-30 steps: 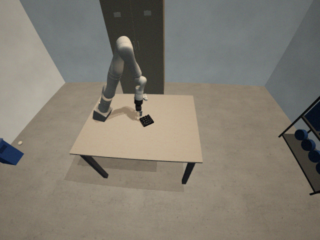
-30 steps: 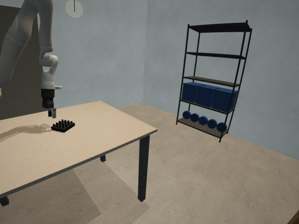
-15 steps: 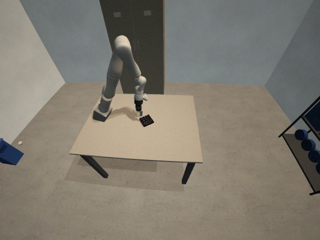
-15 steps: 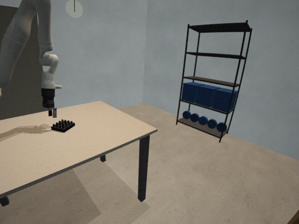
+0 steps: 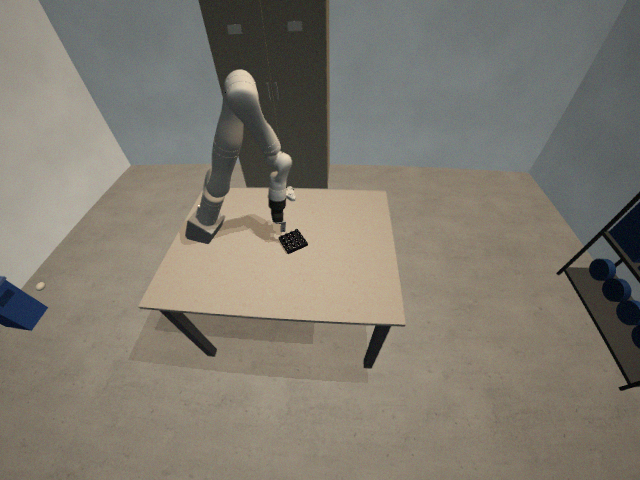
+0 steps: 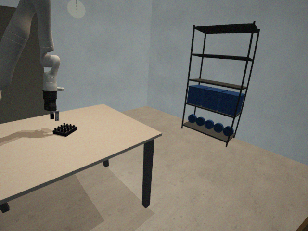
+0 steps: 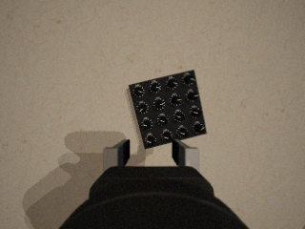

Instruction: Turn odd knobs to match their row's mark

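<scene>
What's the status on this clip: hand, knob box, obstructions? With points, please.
Hand (image 5: 279, 227) (image 6: 54, 116) (image 7: 151, 148) open, above table. Knob box (image 5: 293, 241) (image 6: 63, 129) (image 7: 168, 110) on table, ungripped. Nothing seen blocking.

Arm's elbow (image 5: 240, 85) has moved approx. a touch twd the pale wall; fingers (image 5: 282, 226) (image 6: 57, 115) shifted slightly.
</scene>
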Tool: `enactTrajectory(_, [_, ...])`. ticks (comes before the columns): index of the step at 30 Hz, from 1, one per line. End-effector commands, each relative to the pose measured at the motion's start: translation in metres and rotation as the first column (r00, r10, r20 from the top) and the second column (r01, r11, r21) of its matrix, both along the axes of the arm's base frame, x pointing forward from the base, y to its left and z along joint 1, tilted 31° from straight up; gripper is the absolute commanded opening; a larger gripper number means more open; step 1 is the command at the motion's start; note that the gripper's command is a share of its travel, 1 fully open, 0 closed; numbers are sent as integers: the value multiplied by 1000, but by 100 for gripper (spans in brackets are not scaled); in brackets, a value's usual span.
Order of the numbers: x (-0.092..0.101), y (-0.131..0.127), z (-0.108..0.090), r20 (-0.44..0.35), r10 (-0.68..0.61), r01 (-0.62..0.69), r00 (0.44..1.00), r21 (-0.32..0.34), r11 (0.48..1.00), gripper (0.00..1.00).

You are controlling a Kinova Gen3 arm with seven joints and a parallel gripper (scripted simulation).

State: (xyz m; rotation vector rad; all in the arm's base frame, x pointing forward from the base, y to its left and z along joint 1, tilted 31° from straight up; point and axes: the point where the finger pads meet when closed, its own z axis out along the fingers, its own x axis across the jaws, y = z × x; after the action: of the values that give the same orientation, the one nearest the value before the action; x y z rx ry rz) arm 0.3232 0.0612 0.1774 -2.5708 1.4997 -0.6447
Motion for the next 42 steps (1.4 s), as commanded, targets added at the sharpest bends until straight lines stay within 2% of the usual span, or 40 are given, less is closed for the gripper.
enactTrajectory(1, [1, -1, 3, 6, 9, -9, 1000, 4, 1000, 100])
enactTrajectory(42, [3, -4, 16, 29, 100, -100, 995, 8, 995, 100])
